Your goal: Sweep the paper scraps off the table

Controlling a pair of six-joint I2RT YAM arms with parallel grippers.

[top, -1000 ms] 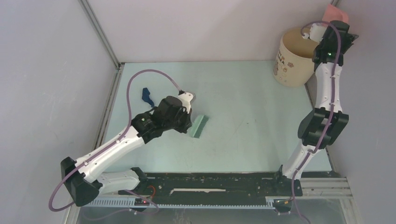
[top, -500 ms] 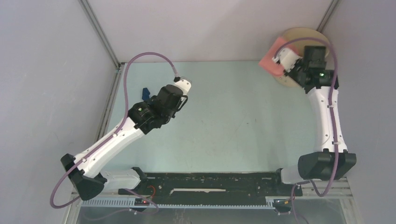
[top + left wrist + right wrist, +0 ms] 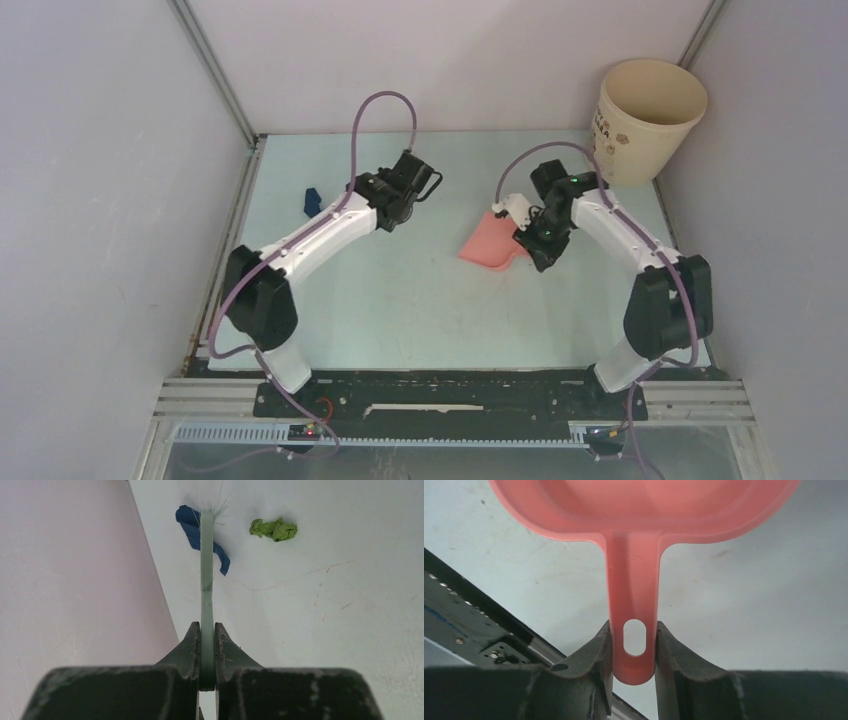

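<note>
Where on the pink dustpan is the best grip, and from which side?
Grip the pink dustpan by its narrow handle near the hanging hole, coming from the handle end; the scoop is too wide for the jaws. The right gripper holds it so.

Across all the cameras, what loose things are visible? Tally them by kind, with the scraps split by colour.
blue scrap: 1
green scrap: 1
brush: 1
dustpan: 1
bucket: 1
Total: 5
</note>
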